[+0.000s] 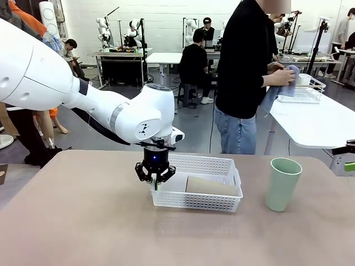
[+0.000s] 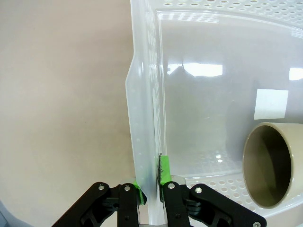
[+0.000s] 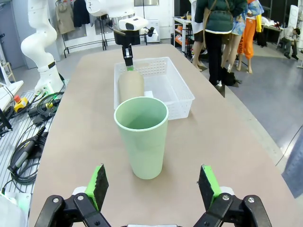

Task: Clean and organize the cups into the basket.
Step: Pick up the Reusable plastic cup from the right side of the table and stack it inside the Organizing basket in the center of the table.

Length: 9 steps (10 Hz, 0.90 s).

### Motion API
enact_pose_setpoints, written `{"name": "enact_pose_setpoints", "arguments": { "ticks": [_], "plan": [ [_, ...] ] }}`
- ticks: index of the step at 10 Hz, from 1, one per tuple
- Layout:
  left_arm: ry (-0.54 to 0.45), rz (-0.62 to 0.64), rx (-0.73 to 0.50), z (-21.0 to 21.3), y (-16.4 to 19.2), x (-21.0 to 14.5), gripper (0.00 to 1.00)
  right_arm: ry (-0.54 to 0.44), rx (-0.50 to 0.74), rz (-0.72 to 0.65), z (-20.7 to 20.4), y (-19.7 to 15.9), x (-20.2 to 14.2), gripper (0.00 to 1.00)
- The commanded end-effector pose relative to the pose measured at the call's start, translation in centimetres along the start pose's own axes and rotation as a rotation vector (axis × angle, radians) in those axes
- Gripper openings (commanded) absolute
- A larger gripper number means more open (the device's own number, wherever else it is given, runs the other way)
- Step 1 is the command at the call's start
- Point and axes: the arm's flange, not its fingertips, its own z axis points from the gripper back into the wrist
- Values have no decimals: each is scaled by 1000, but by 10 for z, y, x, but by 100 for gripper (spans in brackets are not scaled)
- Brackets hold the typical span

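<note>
At centre frame the left pincer [image 1: 156, 178] was clamped on the basket [image 1: 206, 201]'s left end wall, with a tan cup [image 1: 211, 186] lying inside. At the bottom edge of its wrist view the right pincer [image 3: 154, 184] gaped wide and empty, facing the upright green cup [image 3: 142, 137] on the table [image 1: 83, 221].

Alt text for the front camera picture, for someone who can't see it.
The robot's left gripper pinches the left end wall of a white basket holding a tan cup on its side. A green cup stands upright to its right.
</note>
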Motion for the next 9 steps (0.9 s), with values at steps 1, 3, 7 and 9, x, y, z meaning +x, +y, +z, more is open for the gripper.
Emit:
{"name": "enact_pose_setpoints", "arguments": {
  "ticks": [1,3,7,9],
  "plan": [
    [1,-1,1,-1,0,0,0,2,1,5,-2,0,1,100],
    [1,-1,1,-1,0,0,0,0,0,0,0,0,0,100],
    [1,-1,1,-1,0,0,0,-7,77,-111,-54,-35,-67,100],
    [1,-1,1,-1,0,0,0,9,89,-128,-65,-39,-86,100]
  ]
}}
